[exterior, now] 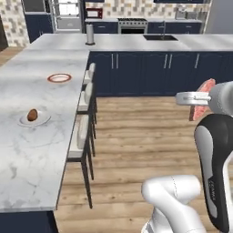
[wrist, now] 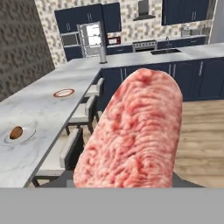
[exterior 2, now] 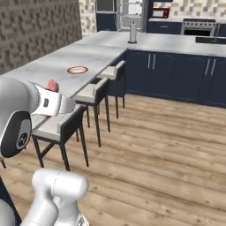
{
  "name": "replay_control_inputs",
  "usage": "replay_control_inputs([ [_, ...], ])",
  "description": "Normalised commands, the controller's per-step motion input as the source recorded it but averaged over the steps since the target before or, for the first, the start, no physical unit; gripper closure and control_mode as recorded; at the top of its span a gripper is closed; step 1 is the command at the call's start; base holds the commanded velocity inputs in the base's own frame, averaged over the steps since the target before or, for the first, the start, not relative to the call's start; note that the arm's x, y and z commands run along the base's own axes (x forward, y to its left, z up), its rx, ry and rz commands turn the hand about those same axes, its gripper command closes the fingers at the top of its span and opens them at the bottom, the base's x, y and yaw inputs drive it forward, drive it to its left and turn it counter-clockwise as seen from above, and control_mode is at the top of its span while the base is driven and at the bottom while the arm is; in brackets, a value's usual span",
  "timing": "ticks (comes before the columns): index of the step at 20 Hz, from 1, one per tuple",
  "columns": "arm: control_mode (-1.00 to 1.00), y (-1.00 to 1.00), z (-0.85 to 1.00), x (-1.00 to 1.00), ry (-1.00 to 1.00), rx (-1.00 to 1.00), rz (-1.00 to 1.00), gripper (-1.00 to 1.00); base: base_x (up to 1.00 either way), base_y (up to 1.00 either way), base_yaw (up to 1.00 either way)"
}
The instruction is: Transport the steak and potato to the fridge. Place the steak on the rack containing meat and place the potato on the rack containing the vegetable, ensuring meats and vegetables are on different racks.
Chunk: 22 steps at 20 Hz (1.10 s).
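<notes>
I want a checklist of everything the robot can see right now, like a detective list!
Surface: grey marble counter, long, with stools along its edge.
Job's things: steak held up in the air over the wood floor; potato sitting on a white plate on the counter.
Clutter: red-rimmed plate, nothing on it; grey cylinder standing upright at the counter's far end.
Grippers: gripper shut on the steak.
Cables: nothing seen.
Surroundings: three stools, dark blue cabinets, stove.
</notes>
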Motion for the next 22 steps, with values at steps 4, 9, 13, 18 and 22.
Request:
replay_control_inputs([
  [4, 1.0, 0.0, 0.0, 0.0, 0.0, 0.0, 0.0, 1.0, -1.0, 0.65, 0.05],
  [9, 1.0, 0.0, 0.0, 0.0, 0.0, 0.0, 0.0, 1.0, -1.0, 0.83, 0.03],
  [13, 1.0, 0.0, 0.0, 0.0, 0.0, 0.0, 0.0, 1.0, -1.0, 1.0, 0.0],
  [18, 1.0, 0.0, 0.0, 0.0, 0.0, 0.0, 0.0, 1.0, -0.43, 1.0, -0.02],
  [22, 1.0, 0.0, 0.0, 0.0, 0.0, 0.0, 0.0, 1.0, 0.07, 1.0, -0.03],
])
